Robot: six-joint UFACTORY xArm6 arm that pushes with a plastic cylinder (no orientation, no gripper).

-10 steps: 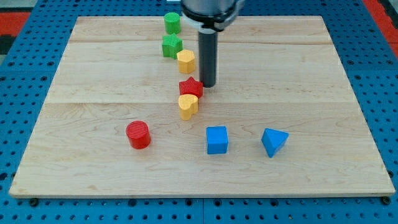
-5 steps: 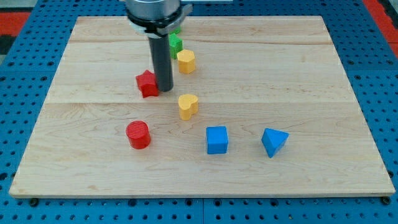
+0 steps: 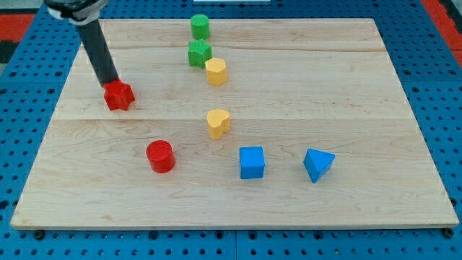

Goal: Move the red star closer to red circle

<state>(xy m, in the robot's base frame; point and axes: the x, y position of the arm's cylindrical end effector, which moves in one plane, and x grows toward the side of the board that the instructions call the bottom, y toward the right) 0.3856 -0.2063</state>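
Observation:
The red star (image 3: 119, 95) lies on the wooden board (image 3: 346, 87) at the view's left, above and to the left of the red circle (image 3: 160, 156). My tip (image 3: 110, 81) touches the star's upper left side; the dark rod leans up toward the view's top left. The red circle stands near the board's lower left middle, well apart from the star.
A green cylinder (image 3: 200, 27), a green star (image 3: 199, 53) and a yellow hexagon (image 3: 216, 71) stand in a line near the top middle. A yellow heart (image 3: 218, 123) lies at the centre. A blue cube (image 3: 252, 162) and a blue triangle (image 3: 317, 165) sit at the lower right.
My tip has swept from the board's middle to the left, pushing the red star leftward away from the yellow heart. The other blocks have not moved.

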